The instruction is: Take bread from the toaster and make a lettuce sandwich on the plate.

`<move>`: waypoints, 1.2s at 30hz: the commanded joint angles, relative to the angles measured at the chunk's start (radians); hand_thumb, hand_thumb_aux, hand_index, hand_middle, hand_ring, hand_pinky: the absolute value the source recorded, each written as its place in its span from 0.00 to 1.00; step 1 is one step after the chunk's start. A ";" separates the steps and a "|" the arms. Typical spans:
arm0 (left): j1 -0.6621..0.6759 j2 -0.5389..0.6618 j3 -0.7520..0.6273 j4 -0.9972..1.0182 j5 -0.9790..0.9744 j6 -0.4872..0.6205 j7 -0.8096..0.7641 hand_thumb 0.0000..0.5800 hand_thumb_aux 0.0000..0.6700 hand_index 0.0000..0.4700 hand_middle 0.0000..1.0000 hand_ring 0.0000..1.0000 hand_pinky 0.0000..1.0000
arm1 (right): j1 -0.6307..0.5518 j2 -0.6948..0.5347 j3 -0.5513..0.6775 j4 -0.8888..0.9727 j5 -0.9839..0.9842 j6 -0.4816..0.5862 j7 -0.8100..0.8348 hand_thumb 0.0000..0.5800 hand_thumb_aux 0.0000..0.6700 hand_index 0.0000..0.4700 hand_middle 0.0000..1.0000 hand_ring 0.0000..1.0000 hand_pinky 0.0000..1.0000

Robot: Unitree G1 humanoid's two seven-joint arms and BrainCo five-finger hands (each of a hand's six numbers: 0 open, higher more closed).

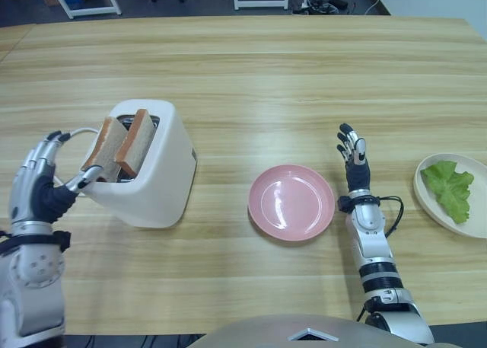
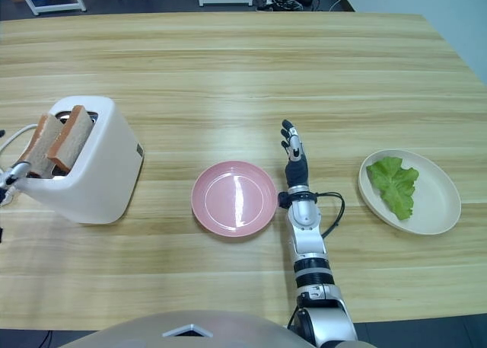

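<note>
A white toaster (image 1: 156, 169) stands on the left of the wooden table, with two bread slices (image 1: 122, 144) sticking up from its slots. My left hand (image 1: 38, 184) is just left of the toaster, fingers spread, one fingertip near the nearer slice. An empty pink plate (image 1: 291, 202) lies in the middle. My right hand (image 1: 354, 158) is beside the plate's right rim, fingers straight and holding nothing. A green lettuce leaf (image 2: 394, 184) lies in a cream dish (image 2: 437, 211) at the right.
A white cord (image 1: 76, 133) runs from the toaster's left side. The broad wooden table (image 1: 251, 66) stretches behind. Chair and frame legs stand on the floor past the far edge.
</note>
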 commanded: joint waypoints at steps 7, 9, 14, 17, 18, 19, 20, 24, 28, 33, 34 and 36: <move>-0.046 -0.008 -0.087 0.038 0.085 0.090 0.053 0.00 0.00 0.00 0.00 0.00 0.00 | 0.024 -0.012 -0.012 0.002 0.002 0.022 0.008 0.00 0.00 0.00 0.00 0.00 0.00; -0.042 -0.007 -0.087 0.030 0.085 0.083 0.066 0.56 0.33 0.33 0.00 0.00 0.00 | 0.026 -0.011 -0.015 0.005 0.003 0.025 0.005 0.00 0.00 0.00 0.00 0.00 0.00; -0.020 -0.016 -0.097 -0.023 0.134 0.049 0.139 1.00 1.00 1.00 0.00 0.00 0.00 | 0.028 -0.008 -0.020 0.009 0.004 0.037 -0.003 0.00 0.00 0.00 0.00 0.00 0.00; -0.011 -0.042 -0.094 -0.068 0.132 0.009 0.194 1.00 1.00 1.00 0.00 0.00 0.00 | 0.027 -0.008 -0.027 0.019 0.007 0.048 -0.006 0.00 0.00 0.00 0.00 0.00 0.00; -0.011 -0.050 -0.086 -0.085 0.128 -0.004 0.214 1.00 1.00 1.00 0.00 0.00 0.00 | 0.027 -0.008 -0.029 0.022 0.007 0.051 -0.006 0.00 0.00 0.00 0.00 0.00 0.00; -0.014 -0.057 -0.077 -0.102 0.121 -0.016 0.229 1.00 1.00 1.00 0.00 0.00 0.00 | 0.028 -0.008 -0.031 0.025 0.008 0.054 -0.007 0.00 0.00 0.00 0.00 0.00 0.00; -0.018 -0.061 -0.069 -0.116 0.119 -0.025 0.244 1.00 1.00 1.00 0.00 0.00 0.00 | 0.029 -0.007 -0.033 0.027 0.008 0.057 -0.007 0.00 0.00 0.00 0.00 0.00 0.00; -0.043 -0.075 -0.009 -0.160 0.110 -0.067 0.321 1.00 1.00 1.00 0.73 0.73 0.73 | 0.031 -0.003 -0.035 0.039 0.008 0.063 -0.010 0.00 0.00 0.00 0.00 0.00 0.00; -0.114 -0.133 0.119 -0.256 -0.097 -0.199 0.423 1.00 1.00 1.00 1.00 1.00 1.00 | 0.027 0.003 -0.032 0.051 0.006 0.063 -0.012 0.00 0.00 0.00 0.00 0.00 0.00; -0.138 -0.187 0.141 -0.532 -0.630 -0.410 0.357 1.00 1.00 1.00 1.00 1.00 1.00 | 0.022 0.010 -0.031 0.079 0.004 0.061 -0.016 0.00 0.00 0.00 0.00 0.00 0.00; -0.127 -0.193 0.099 -0.590 -0.720 -0.431 0.331 1.00 1.00 1.00 1.00 1.00 1.00 | 0.022 0.011 -0.030 0.081 0.006 0.066 -0.012 0.00 0.00 0.00 0.00 0.00 0.00; -0.092 -0.207 -0.043 -0.652 -0.879 -0.428 0.248 1.00 1.00 1.00 1.00 1.00 1.00 | 0.018 0.015 -0.030 0.084 0.018 0.080 0.001 0.00 0.00 0.00 0.00 0.00 0.00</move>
